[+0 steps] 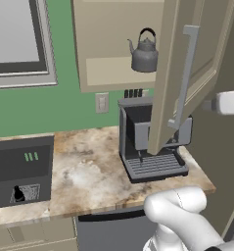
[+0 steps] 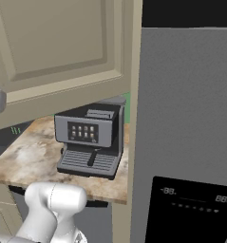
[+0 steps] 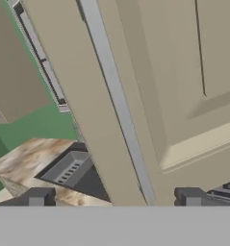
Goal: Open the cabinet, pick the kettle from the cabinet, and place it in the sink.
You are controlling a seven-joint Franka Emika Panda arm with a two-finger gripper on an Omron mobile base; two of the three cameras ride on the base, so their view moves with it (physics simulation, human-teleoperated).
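Now the gripper stands wide, its tips short of the handle and gripping nothing. Just beyond it the cabinet door hangs swung out. Past the door, up on the shelf, sits the kettle. Below it a coffee machine rests on the surface. The opening step looks done; next, I'd say, the arm must pull clear of the door and go round it to the kettle's loop. On the dark panel at the right, only "88" digits can be read.
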